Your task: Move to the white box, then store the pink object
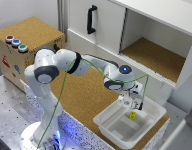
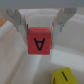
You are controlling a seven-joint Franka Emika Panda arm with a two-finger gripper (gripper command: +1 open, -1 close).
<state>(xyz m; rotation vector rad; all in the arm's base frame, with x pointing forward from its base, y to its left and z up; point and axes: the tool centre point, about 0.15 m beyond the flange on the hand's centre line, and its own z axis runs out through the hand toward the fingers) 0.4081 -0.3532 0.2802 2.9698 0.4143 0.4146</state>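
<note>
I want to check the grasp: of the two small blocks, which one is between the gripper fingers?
The pink block, marked with a letter A, is held by the gripper. The yellow block lies loose on the white box floor.

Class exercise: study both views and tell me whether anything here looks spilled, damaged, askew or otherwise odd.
Nothing stands out. The gripper holds the pink object squarely above the white box, where a small yellow block already lies. The cabinet stands open, showing its cork floor; nothing looks spilled or broken.

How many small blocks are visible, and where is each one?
2. The pink object is held between the gripper fingers above the white box. The yellow block lies inside the box. Others may be hidden.
</note>
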